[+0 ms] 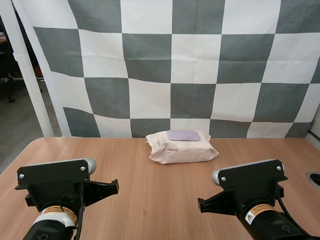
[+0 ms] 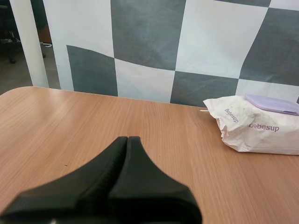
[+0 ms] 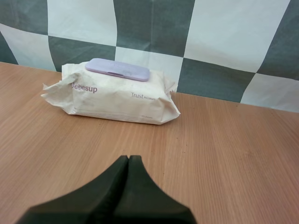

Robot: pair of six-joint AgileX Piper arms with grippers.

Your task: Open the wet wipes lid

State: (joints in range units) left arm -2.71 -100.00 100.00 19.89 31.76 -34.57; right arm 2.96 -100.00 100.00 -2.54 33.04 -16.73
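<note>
A cream pack of wet wipes (image 1: 181, 147) lies flat near the table's far edge, its lilac lid (image 1: 183, 135) closed on top. The left wrist view has the pack (image 2: 257, 130) ahead and off to one side, lid (image 2: 273, 103) down. The right wrist view has the pack (image 3: 114, 98) straight ahead with the lid (image 3: 117, 69) flush. My left gripper (image 2: 127, 140) is shut, fingers together as one dark wedge over bare wood. My right gripper (image 3: 128, 159) is shut too, short of the pack. Both arms sit at the near edge in the high view.
The wooden table (image 1: 150, 190) stretches between the arms and the pack. A round dark opening (image 1: 314, 179) sits at the table's right edge. The table's left corner is rounded, with floor beyond it.
</note>
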